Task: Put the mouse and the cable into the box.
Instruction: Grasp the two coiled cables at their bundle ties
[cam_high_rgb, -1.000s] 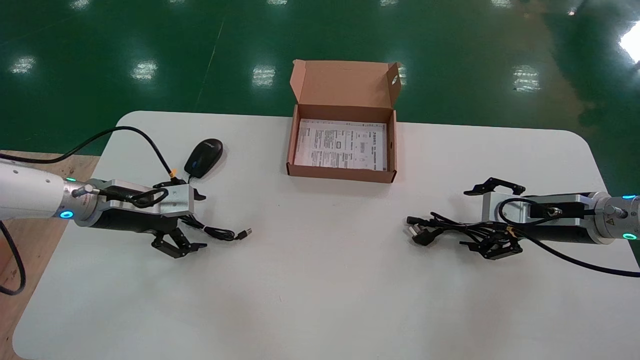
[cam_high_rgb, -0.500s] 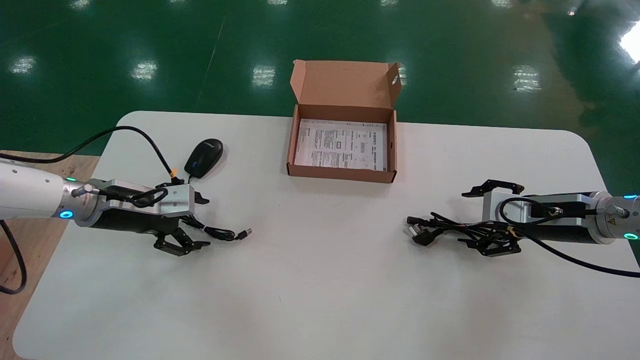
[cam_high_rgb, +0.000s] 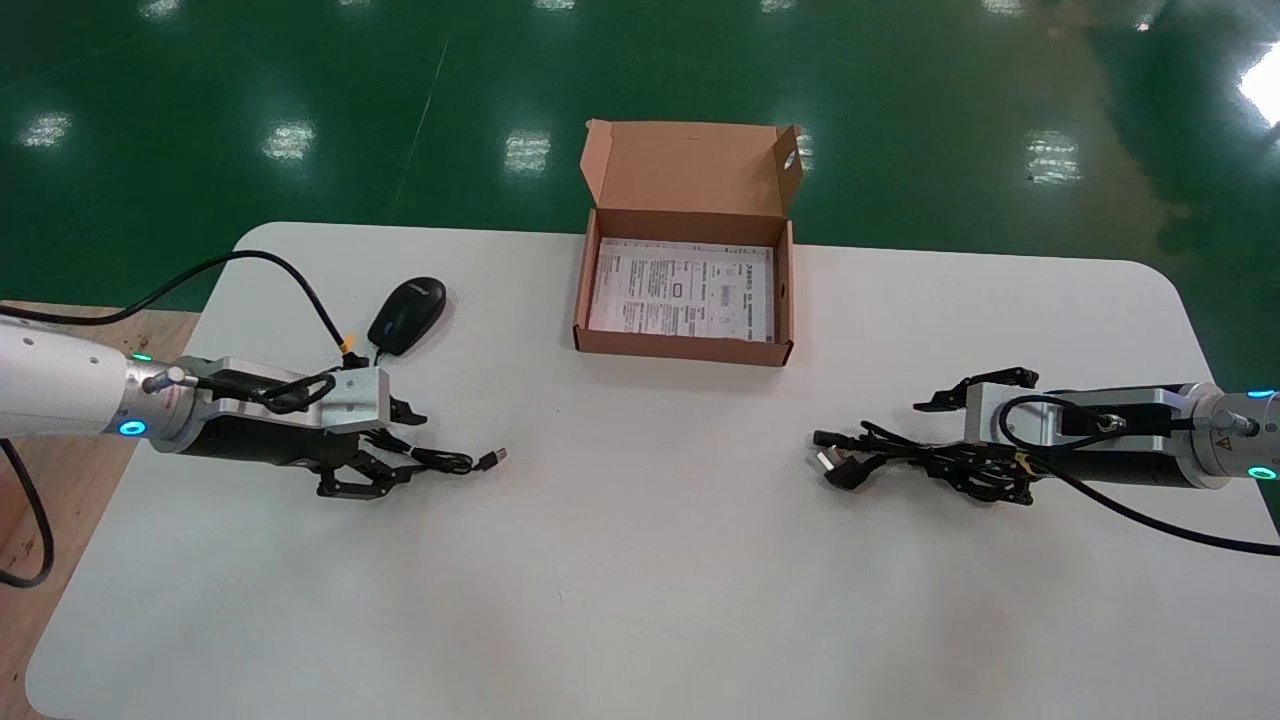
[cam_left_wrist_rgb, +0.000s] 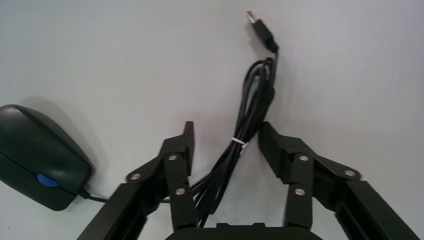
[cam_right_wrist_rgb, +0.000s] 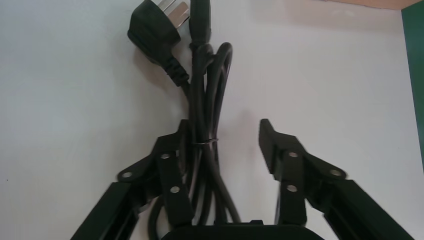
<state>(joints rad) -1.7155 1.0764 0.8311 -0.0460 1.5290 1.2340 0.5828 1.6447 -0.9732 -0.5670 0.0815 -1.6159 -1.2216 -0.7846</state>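
Left end effector (cam_left_wrist_rgb: 226, 132) astride mouse cord (cam_left_wrist_rgb: 255, 95), right end effector (cam_right_wrist_rgb: 224, 127) — cable (cam_right_wrist_rgb: 202, 90), both spread

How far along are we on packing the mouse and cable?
Done: nothing; the box holds only a leaflet. In hand: the left gripper straddles the mouse cord with open jaws, the right gripper the power cable. Left: grip, lift, and box the mouse and power cable.

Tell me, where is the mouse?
The mouse sits on the table, at the head view's left, just beyond the left gripper and left of the box.
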